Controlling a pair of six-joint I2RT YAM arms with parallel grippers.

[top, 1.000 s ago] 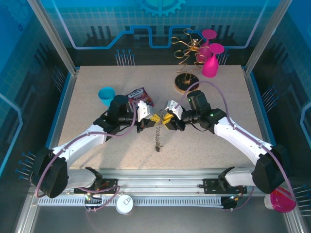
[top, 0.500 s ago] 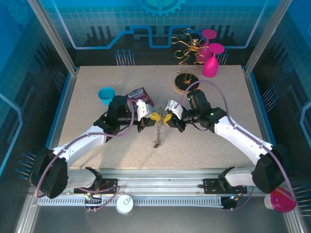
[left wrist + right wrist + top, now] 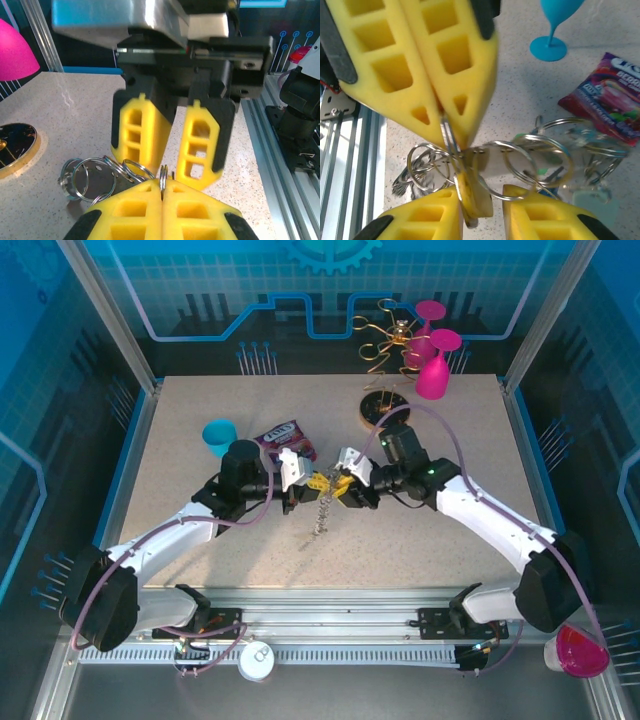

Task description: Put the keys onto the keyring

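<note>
I see a speckled beige table (image 3: pixel 200 540) with five things on it. Just beyond the left gripper (image 3: pixel 312 485) lies a snack packet (image 3: pixel 283 437). Farther out, to that gripper's left, stands a teal stemmed cup (image 3: pixel 218 436). Beyond the right gripper (image 3: pixel 342 487) sits a gold wire stand (image 3: pixel 378 410) on its round base. Two pink glasses sit past it, near the table's far edge.
</note>
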